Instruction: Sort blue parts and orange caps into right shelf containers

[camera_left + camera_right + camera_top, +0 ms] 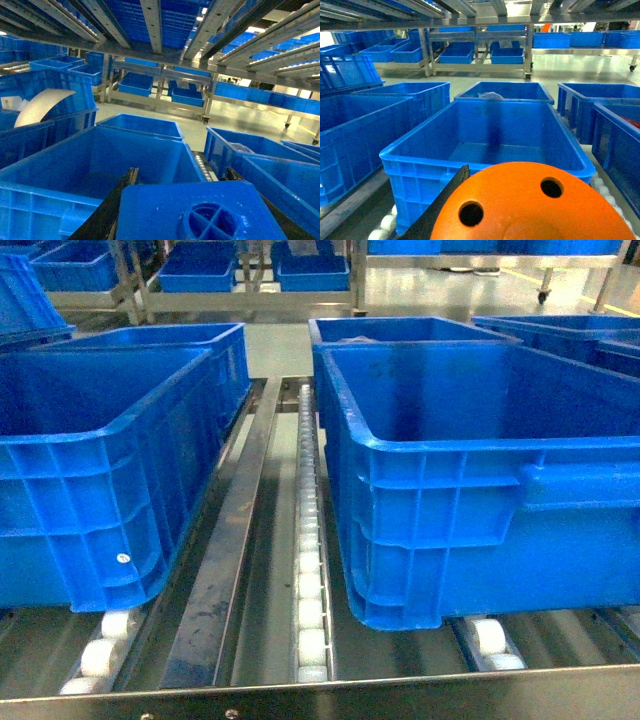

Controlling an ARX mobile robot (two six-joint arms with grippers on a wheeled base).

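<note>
Orange cap (535, 205) (two holes showing) is sitting clamped in the right gripper (520, 220), near a blue crate (490, 150); left gripper (180, 220) is gripping a blue part (200, 210).

The left pincer (200, 200) grips a blue part (200, 212) between its dark fingers (117, 200), with an open blue crate (75, 195) just beyond it.

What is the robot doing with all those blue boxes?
It is sorting small pieces into big blue crates on a roller shelf. Its left gripper holds a blue part in front of one crate. Its right gripper holds an orange cap in front of another crate. Neither piece has been dropped in yet.
</note>
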